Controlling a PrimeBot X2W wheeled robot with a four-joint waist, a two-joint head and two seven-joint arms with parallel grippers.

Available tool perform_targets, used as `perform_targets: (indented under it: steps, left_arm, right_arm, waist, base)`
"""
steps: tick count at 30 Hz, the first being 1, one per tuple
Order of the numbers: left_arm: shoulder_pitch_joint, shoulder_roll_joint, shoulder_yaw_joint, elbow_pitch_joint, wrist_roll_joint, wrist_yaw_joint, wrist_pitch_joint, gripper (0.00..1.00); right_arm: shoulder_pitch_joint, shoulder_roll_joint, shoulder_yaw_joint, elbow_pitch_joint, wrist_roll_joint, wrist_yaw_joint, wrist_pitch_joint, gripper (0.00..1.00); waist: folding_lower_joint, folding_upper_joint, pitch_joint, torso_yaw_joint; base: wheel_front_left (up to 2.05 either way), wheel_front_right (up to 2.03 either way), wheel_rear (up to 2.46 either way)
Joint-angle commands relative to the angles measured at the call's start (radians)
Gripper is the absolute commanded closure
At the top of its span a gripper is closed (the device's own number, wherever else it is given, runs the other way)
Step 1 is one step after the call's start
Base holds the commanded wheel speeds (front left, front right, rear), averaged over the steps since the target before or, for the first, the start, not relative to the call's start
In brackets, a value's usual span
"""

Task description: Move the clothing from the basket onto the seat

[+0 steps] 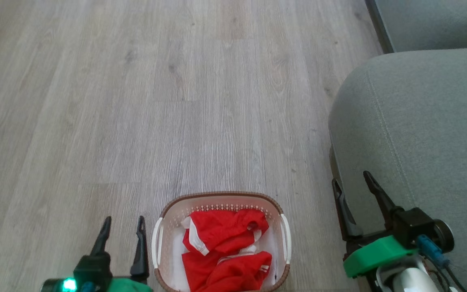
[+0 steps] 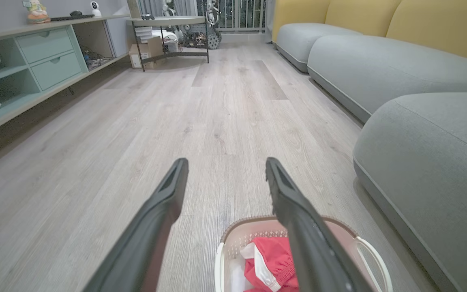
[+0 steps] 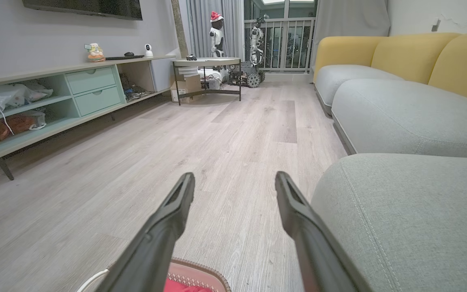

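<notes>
The clothing (image 1: 225, 251) lies crumpled inside the basket (image 1: 221, 195), bottom centre of the head view, on the floor (image 1: 136, 101). The seat (image 1: 428, 121) occupies the right. Left gripper (image 1: 124, 221), lower left beside the basket: fingers apart, empty. Right gripper (image 1: 350, 177), lower right at the seat's edge: fingers wide, empty.

No text, label, brand or number was legible in any of my views. I checked the clothing (image 1: 221, 231) in the basket (image 1: 217, 194): white stripes and a few small white marks on the red fabric, too small to read as letters. The cardboard box (image 3: 185, 87) under the far round surface (image 3: 206, 61) was too distant and blurred to show any print.
</notes>
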Motion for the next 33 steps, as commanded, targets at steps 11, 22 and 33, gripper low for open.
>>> perform_targets:
  steps: [11, 22, 33]
  left_arm:
    - [-0.181, -0.004, -0.050, 0.061, 0.023, -0.041, -0.013, 0.00]
    - [-0.467, -0.004, -0.178, 0.324, 0.061, -0.072, -0.013, 0.00]
    - [-0.702, -0.004, -0.309, 0.606, 0.100, -0.097, -0.013, 0.00]
  right_arm:
    - [-0.090, -0.010, -0.050, -0.100, -0.004, 0.007, -0.012, 0.00]
    - [-0.261, -0.010, -0.108, -0.205, -0.021, 0.007, -0.012, 0.00]
    - [-0.387, -0.010, -0.129, -0.276, 0.000, 0.007, -0.012, 0.00]
  waist:
    - [0.0000, 0.0000, 0.189, 0.000]
    - [0.0000, 0.0000, 0.524, -0.051]
    - [0.0000, 0.0000, 0.737, -0.121]
  base:
    - [0.00, 0.00, 0.00]
    - [0.00, 0.00, 0.00]
    - [0.00, 0.00, 0.00]
